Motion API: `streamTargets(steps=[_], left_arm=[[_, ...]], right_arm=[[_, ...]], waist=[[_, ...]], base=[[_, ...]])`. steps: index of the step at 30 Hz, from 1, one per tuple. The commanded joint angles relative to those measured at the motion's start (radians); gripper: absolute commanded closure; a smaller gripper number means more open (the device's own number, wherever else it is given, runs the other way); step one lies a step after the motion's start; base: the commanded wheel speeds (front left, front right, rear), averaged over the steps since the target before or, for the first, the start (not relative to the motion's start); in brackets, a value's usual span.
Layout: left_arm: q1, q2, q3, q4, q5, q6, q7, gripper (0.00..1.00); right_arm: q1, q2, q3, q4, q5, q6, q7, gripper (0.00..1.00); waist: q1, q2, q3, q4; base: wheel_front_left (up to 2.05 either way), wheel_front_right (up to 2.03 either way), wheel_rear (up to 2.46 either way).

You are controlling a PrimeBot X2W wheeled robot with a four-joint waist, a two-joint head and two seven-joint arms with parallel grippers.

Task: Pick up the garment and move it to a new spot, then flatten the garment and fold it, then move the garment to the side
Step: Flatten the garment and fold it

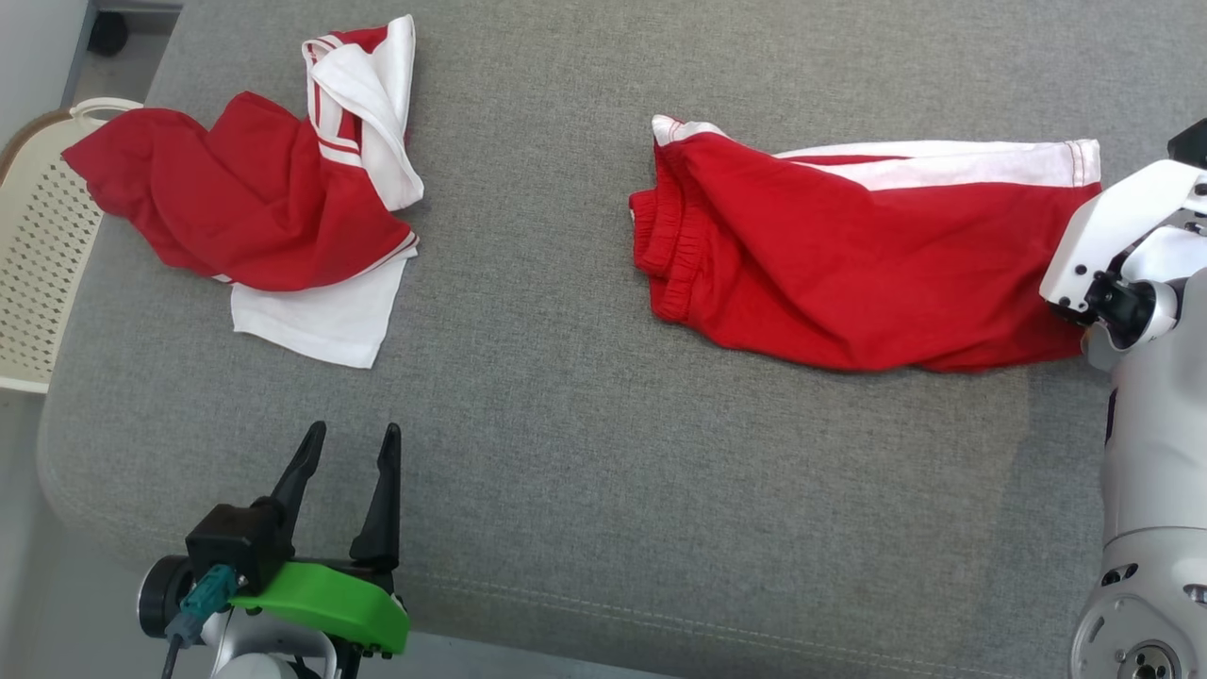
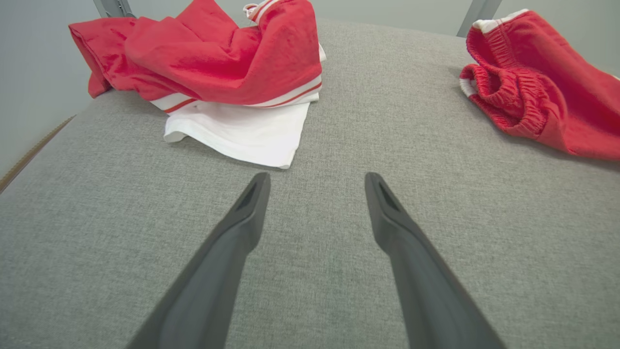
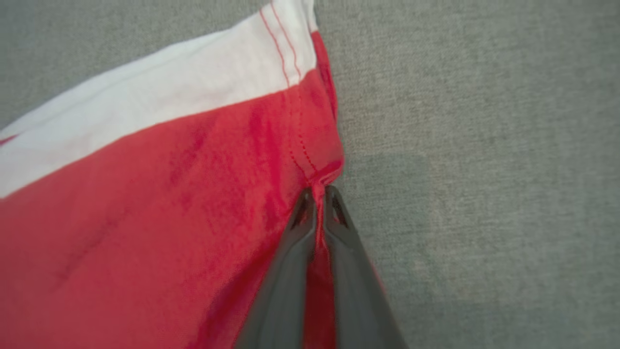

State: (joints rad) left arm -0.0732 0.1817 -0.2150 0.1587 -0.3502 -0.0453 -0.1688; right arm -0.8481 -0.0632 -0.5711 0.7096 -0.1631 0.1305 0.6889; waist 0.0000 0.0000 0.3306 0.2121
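A pair of red shorts with a white side stripe (image 1: 849,245) lies spread on the right of the grey cushion, elastic waistband toward the middle. My right gripper (image 3: 317,194) is shut on the hem edge of these red shorts (image 3: 169,194), pinching a fold of fabric between its tips. In the head view the right arm (image 1: 1122,255) covers that hem corner. My left gripper (image 1: 349,438) stands open near the cushion's front left, nothing between its fingers (image 2: 252,203). The shorts' waistband (image 2: 508,92) shows far to its right.
A second crumpled red and white garment (image 1: 273,198) lies at the back left, just beyond my left gripper (image 2: 315,182), also garment (image 2: 218,72). A cream perforated basket (image 1: 38,255) stands off the cushion's left edge. Bare grey cushion (image 1: 585,453) stretches between the two garments.
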Motion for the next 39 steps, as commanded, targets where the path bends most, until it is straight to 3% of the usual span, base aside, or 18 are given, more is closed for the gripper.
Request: streamTargets(steps=[1, 14, 20, 39], left_arm=[[-0.02, 0.007, 0.002, 0.002, -0.006, -0.005, -0.007, 0.0], [-0.008, 0.002, -0.01, 0.024, -0.017, 0.001, -0.014, 0.0], [-0.014, -0.003, -0.019, 0.033, -0.022, 0.003, -0.017, 0.0], [0.013, -0.006, -0.035, 0.064, -0.049, 0.001, -0.016, 0.0]], right_arm=[[-0.005, 0.008, 0.001, 0.014, 0.002, 0.0, 0.0, 1.0], [0.026, -0.074, -0.094, -0.061, -0.125, -0.001, 0.013, 1.0], [0.02, -0.068, -0.081, -0.107, -0.165, 0.0, 0.01, 1.0], [0.022, 0.009, 0.302, -0.073, 0.082, 0.0, 0.017, 1.0]], waist=[[0.0, 0.0, -0.001, -0.002], [0.0, 0.0, -0.057, -0.021], [0.0, 0.0, -0.074, -0.029], [0.0, 0.0, -0.162, 0.0]], base=[[0.0, 0.0, 0.0], [0.0, 0.0, 0.0], [0.0, 0.0, 0.0], [0.0, 0.0, 0.0]])
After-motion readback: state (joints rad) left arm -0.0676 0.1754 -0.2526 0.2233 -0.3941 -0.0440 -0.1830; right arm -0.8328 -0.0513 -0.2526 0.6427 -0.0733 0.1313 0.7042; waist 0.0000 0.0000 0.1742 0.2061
